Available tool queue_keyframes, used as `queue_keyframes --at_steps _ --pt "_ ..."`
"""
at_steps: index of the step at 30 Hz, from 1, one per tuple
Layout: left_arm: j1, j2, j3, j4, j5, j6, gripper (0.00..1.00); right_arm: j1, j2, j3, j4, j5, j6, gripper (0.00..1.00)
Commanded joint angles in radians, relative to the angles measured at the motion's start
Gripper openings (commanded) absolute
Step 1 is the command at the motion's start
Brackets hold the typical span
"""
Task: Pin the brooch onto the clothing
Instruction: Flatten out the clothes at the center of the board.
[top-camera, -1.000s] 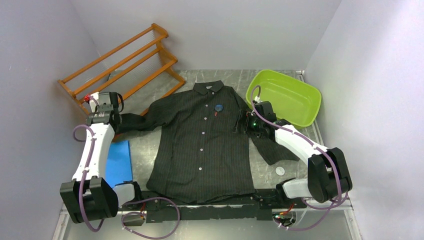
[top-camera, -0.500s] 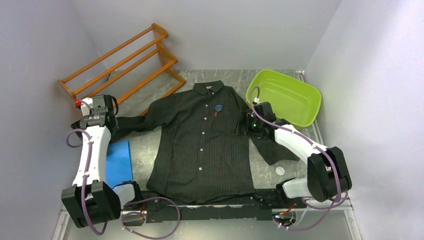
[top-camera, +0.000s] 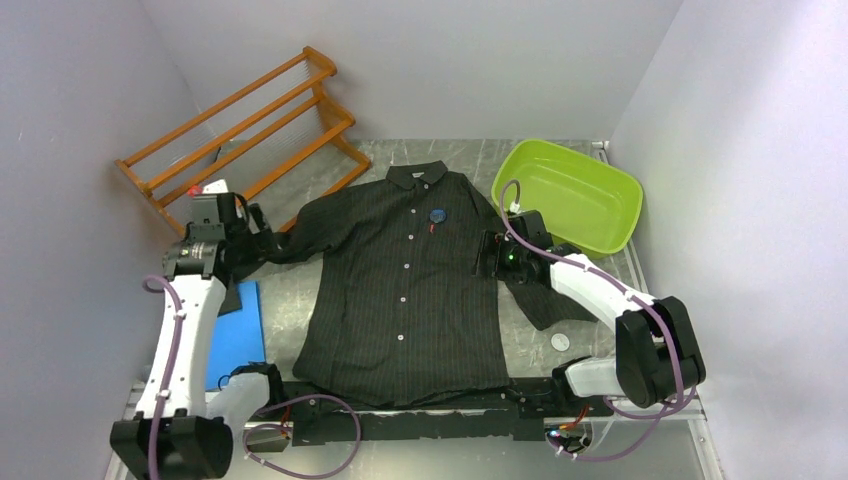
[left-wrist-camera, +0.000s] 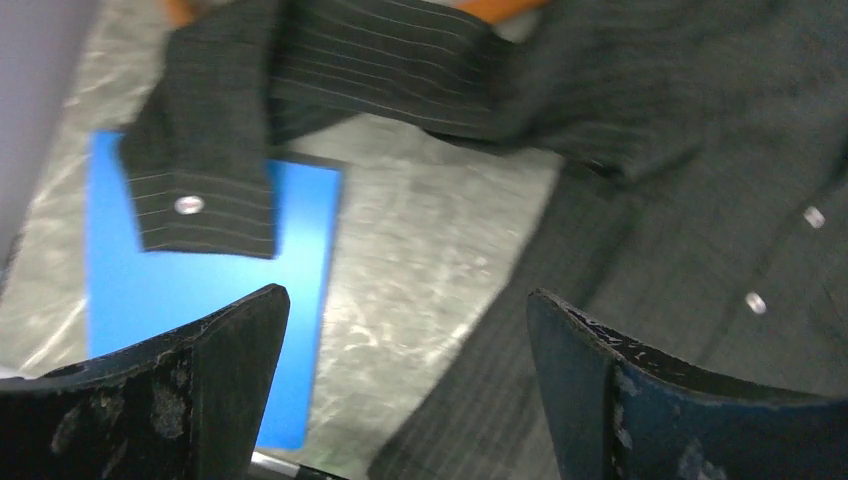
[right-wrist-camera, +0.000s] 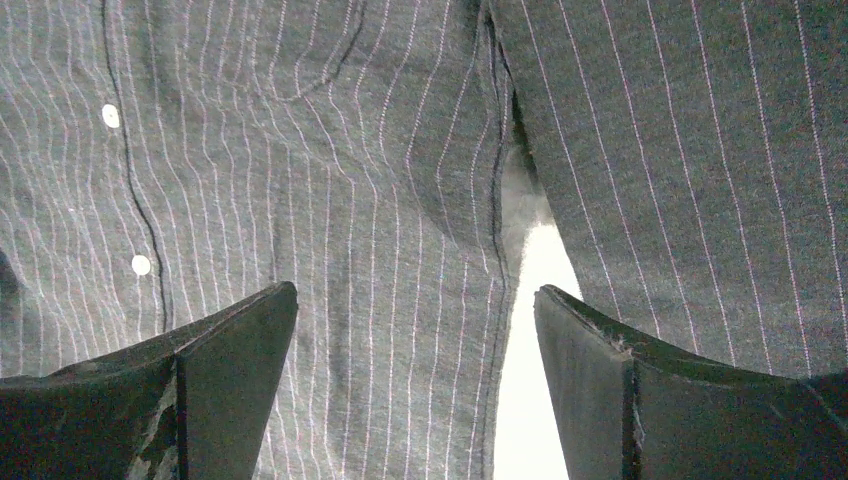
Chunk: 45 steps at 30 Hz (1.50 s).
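Cloth looks soft, light: pinstriped shirt (top-camera: 405, 290) flat on the table (top-camera: 285, 300), blue brooch (top-camera: 438, 214) on its chest, best pinched by its rim. Left gripper (left-wrist-camera: 405, 310) and right gripper (right-wrist-camera: 415, 300) gape empty.

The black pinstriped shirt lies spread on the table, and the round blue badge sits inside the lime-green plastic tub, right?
Not quite: the round blue badge sits on the chest of the black pinstriped shirt, not in the lime-green plastic tub. The top view shows it. The shirt does lie spread on the table.

Wooden rack (top-camera: 250, 120) back left, green tub (top-camera: 575, 200) back right, blue sheet (top-camera: 242, 325) near left
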Motion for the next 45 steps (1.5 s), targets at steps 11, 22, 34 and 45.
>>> queue_keyframes --at_steps 11,22,34,45 --pt "-0.52 0.188 -0.145 0.208 0.159 -0.187 0.88 0.021 -0.041 -0.025 -0.004 -0.059 -0.027 0.76" --pt "-0.714 0.482 -0.231 0.277 0.153 -0.26 0.89 0.296 0.036 0.005 -0.089 0.031 0.015 0.76" --pt "-0.779 0.509 -0.328 0.08 0.112 -0.486 0.92 0.395 0.043 -0.069 -0.211 0.099 0.146 0.8" --pt "-0.809 0.402 -0.328 0.009 0.082 -0.52 0.95 0.412 -0.051 -0.113 -0.237 0.031 0.168 0.85"
